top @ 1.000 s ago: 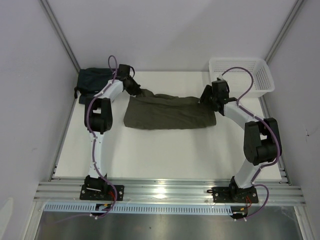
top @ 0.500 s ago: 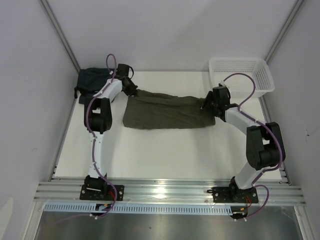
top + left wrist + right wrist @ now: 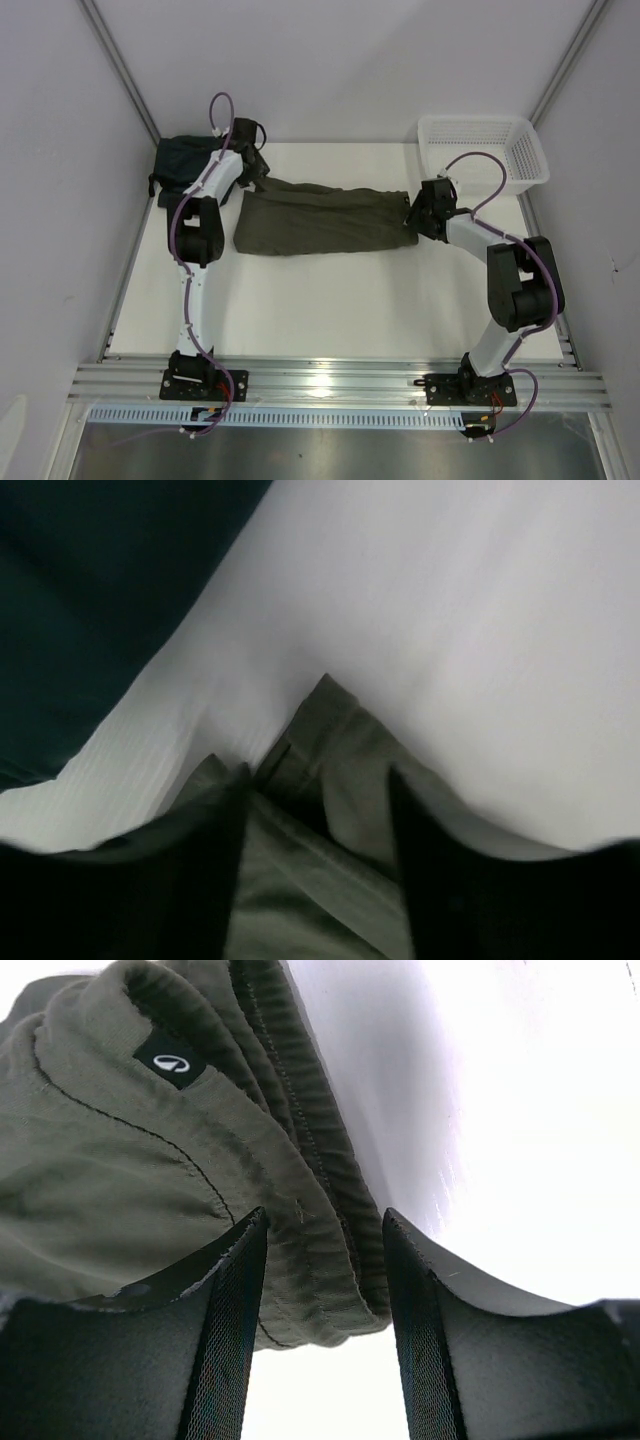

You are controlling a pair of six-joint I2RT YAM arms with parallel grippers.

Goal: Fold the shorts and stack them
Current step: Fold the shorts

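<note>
Shorts [image 3: 315,222] lie stretched across the middle of the worktop [image 3: 330,300], olive and creased. The left gripper [image 3: 258,176], at the upper left, is opening at one corner. Its wrist view is dim and blurred, with the fingers cut off at the bottom edge. The right gripper [image 3: 412,214], right of centre, is open over the waistband hem just below a small tag [image 3: 170,1062]. A dark cloth [image 3: 178,160] lies partly hidden behind the left arm. A basket [image 3: 500,150] sits at the upper right.
</note>
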